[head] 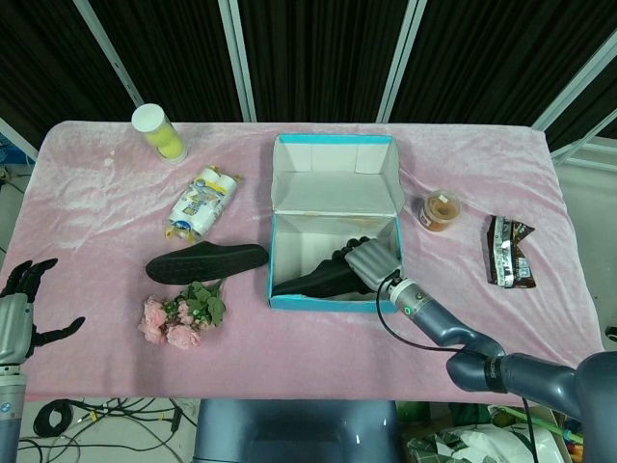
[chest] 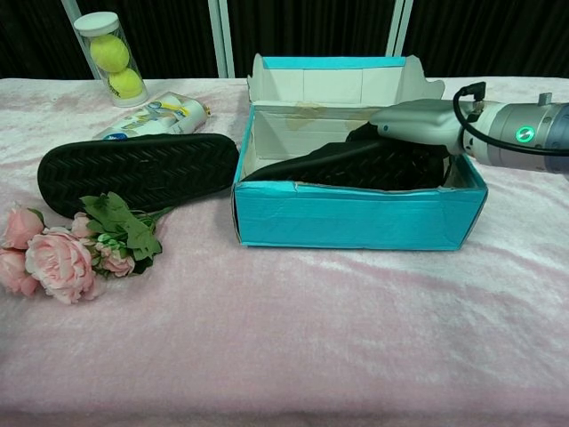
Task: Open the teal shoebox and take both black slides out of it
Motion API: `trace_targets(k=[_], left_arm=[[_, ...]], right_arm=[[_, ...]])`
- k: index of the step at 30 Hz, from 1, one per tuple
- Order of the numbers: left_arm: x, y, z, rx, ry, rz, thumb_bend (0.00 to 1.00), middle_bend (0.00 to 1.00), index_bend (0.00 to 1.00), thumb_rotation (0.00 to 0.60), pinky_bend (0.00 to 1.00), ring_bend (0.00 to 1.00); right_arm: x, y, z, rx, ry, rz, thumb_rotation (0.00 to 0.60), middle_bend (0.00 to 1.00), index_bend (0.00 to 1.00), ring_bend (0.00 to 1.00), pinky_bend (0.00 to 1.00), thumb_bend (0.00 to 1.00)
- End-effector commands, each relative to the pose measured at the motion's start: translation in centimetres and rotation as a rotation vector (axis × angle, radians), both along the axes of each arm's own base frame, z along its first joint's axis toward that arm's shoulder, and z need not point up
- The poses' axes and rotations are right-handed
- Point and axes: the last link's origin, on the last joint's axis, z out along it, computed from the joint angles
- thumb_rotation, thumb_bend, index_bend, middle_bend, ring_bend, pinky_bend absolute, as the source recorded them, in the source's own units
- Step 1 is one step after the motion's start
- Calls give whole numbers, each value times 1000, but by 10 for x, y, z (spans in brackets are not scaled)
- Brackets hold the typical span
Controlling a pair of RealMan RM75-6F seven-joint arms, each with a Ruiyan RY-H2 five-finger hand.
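The teal shoebox (head: 289,301) (chest: 356,221) stands open at the table's middle, its lid (head: 335,174) folded back. One black slide (head: 318,280) (chest: 342,165) is tilted up inside it, its toe over the front left rim. My right hand (head: 371,260) (chest: 418,123) reaches into the box and grips that slide at its right end. The other black slide (head: 205,262) (chest: 133,169) lies sole up on the cloth left of the box. My left hand (head: 19,309) hovers open at the table's front left edge, holding nothing.
Pink roses (head: 178,318) (chest: 62,249) lie in front of the loose slide. A tennis ball tube (head: 159,132) and a snack pack (head: 202,201) are at the back left. A small jar (head: 440,209) and a dark wrapper (head: 508,251) sit right of the box.
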Motion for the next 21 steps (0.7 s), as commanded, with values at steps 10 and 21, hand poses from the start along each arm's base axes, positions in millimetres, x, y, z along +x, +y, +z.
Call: trace_targets(k=[10,21], left_arm=[[0,2,-4,-16,-8,-3,0,187,151,600,306,78],[-1,3,-5,-30,-8,-3,0,188,150,600,309,77]], right_arm=[[0,-7,10,-103,-98,42,600,518,673,245,279,592],[-13,-6,47,-223,-193,72,600,515,673,245,279,591]])
